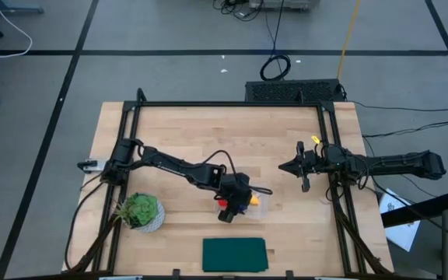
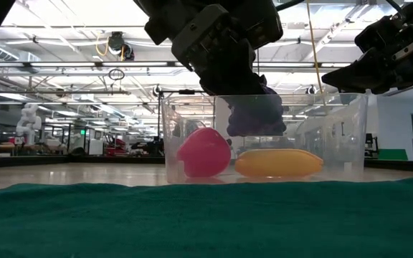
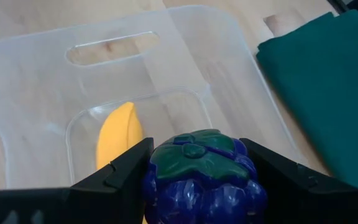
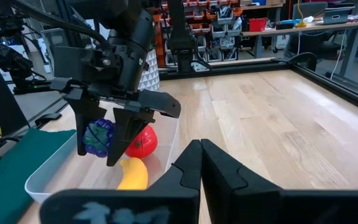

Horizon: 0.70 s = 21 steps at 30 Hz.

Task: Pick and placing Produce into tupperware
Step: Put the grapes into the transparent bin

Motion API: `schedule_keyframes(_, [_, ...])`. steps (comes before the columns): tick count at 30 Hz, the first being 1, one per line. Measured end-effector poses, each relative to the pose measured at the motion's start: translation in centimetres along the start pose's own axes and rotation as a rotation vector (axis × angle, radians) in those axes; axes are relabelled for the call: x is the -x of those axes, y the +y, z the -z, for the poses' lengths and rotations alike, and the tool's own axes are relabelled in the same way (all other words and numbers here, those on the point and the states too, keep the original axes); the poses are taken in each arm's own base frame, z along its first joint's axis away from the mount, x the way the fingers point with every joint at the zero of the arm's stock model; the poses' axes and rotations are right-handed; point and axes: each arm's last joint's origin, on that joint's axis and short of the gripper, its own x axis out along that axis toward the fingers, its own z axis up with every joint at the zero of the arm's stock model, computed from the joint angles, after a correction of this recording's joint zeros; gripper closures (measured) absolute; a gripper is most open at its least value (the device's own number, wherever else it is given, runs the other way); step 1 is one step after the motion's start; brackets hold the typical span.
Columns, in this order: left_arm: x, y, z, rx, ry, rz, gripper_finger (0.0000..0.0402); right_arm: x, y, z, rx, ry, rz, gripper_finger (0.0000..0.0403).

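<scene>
a pale wooden tabletop (image 1: 208, 128) framed by black rails fills the middle of the high view, with grey floor around it. near its centre sits one clear tupperware (image 2: 335, 136), and in it lie two pieces of produce: one red fruit (image 2: 203, 152) at the left of the low view and one yellow banana (image 2: 278, 163) to its right, both resting on the bottom. the third piece, one purple grape bunch (image 3: 199, 180), is clamped between the two fingers of the left end effector (image 4: 107, 138), which hangs just above the open container, over the banana. the right end effector (image 1: 290, 166) waits right of centre in the high view, well apart from the container, its fingers pressed together. one dark green flat rectangle (image 1: 234, 254) lies at the lower middle of the high view, and one leafy plant in a white pot (image 1: 140, 211) stands at the lower left.
</scene>
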Motion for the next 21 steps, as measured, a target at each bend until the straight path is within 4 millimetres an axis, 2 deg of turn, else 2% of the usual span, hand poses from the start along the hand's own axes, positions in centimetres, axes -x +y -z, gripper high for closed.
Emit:
schedule_keyframes(11, [0.0,0.1,0.2,0.031,0.019,-0.041,0.0174,0.0,0.0,0.0,0.0,0.0,0.0,0.0403])
schedule_keyframes(17, [-2.0,0.5,1.2,0.063,0.04,-0.045,0.0174,0.0,0.0,0.0,0.0,-0.001,0.0,0.0403])
schedule_keyframes(21, [-2.4,0.5,1.5,0.066,0.045,-0.026,0.0174,0.0,0.0,0.0,0.0,-0.001,0.001,0.0403])
